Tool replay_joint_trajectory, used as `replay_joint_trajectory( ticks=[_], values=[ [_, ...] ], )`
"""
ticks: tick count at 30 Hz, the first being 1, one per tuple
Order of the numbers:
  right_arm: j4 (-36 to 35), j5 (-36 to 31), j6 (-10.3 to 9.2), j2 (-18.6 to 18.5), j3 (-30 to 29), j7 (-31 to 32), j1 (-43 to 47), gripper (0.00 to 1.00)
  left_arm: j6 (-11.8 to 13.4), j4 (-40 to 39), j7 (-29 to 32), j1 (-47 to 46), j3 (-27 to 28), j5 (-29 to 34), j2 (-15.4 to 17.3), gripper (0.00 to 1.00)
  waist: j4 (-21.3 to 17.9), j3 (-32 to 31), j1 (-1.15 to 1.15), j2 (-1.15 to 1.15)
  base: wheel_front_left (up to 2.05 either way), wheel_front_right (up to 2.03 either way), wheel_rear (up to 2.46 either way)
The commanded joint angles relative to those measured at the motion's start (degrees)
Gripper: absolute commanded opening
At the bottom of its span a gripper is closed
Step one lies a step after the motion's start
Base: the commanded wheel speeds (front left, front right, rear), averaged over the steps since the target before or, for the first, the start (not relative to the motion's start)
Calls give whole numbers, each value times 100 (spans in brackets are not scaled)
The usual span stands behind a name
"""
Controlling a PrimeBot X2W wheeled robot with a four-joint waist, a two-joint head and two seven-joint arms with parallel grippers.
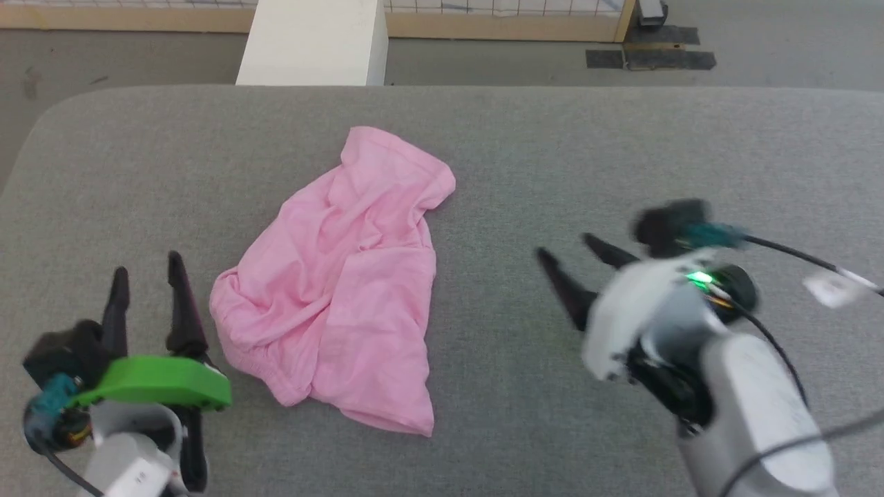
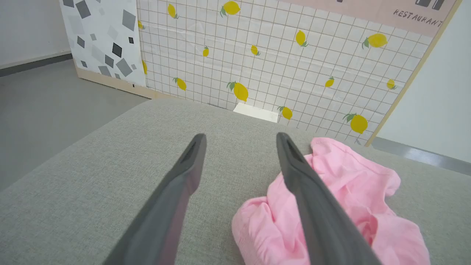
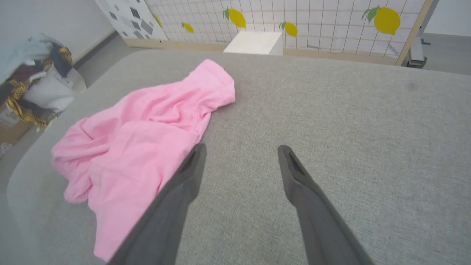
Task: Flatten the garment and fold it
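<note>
The garment (image 1: 338,283) (image 2: 353,184) (image 3: 147,121) is light pink and thin, and it lies crumpled with many folds on the grey cushion (image 1: 621,152) (image 2: 92,176) (image 3: 349,121). It is a little left of the middle of the cushion. One narrow end points to the far edge, and the wider part spreads toward the near edge without reaching it. Its near-left part is bunched into a rounded lump. The left gripper (image 1: 147,266) (image 2: 240,137) is just beside this lump, near the near-left corner of the cushion. Its two dark fingers stand apart and only bare grey fabric shows between them. In the left wrist view one finger crosses in front of the pink cloth, and I cannot tell if it touches it. The right gripper (image 1: 565,246) (image 3: 241,147) is over the right half of the cushion, apart from the garment, with its tips pointing toward it. Its fingers are also spread wide and hold nothing. Beyond the far edge a white box (image 1: 314,41) (image 2: 256,112) (image 3: 255,42) stands on the grey floor (image 1: 103,55). Behind the box there is a panel (image 2: 294,66) with a grid pattern and yellow lemons.
</note>
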Motion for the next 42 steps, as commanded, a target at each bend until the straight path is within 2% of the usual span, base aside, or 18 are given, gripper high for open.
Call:
replay_joint_trajectory(
  ticks=[1,6,10,16,19,20,21,22,25,29,33,36,39,42],
  values=[
    [249,-65,-8,8,333,60,-306,100,-25,-38,-132,165,-50,95,-76,100,134,118,0,0,0,0,0],
    [1273,113,-8,8,1659,209,-1097,100,-91,-89,-311,334,-130,139,-283,100,439,364,0,0,0,0,0],
    [1925,265,-8,8,2477,251,-1435,100,-191,-18,-352,278,-135,125,-336,100,656,528,0,0,0,0,0],
    [2468,700,-8,8,3431,330,-1563,100,-245,91,-379,142,-85,132,-405,100,788,632,0,0,0,0,0],
    [2622,891,-8,8,3691,335,-1590,100,-266,135,-384,127,-56,135,-423,100,777,625,0,0,0,0,0],
    [2666,963,-8,8,3741,312,-1611,33,-270,148,-385,129,-41,135,-428,100,760,616,0,0,0,0,0],
    [2674,1014,-8,8,3736,225,-1639,0,-272,156,-386,132,-29,137,-430,100,741,609,0,0,0,0,0],
    [2697,1056,-8,8,3721,124,-1683,0,-274,163,-387,136,-14,140,-431,100,711,597,0,0,0,0,0],
    [2742,1192,-8,8,3519,-169,-1756,0,-288,153,-389,132,17,143,-436,100,644,534,0,0,0,0,0],
    [2733,1141,-8,8,2921,-575,-1656,0,-288,84,-391,153,93,143,-451,100,537,384,0,0,0,0,0],
    [2502,852,-8,-104,1878,-634,-1068,0,-257,1,-392,260,160,170,-466,100,391,175,0,0,0,0,0],
    [1977,532,-8,-329,876,-317,-199,0,-213,-62,-392,389,179,187,-474,100,245,29,0,0,0,0,0],
    [1235,213,-8,-348,-12,312,848,0,-192,-123,-367,490,171,188,-467,100,114,-55,0,0,0,0,0],
    [335,145,-8,-221,-441,1544,2090,0,-174,-190,-298,558,151,174,-459,100,-32,-86,0,0,0,0,0]
  ],
)
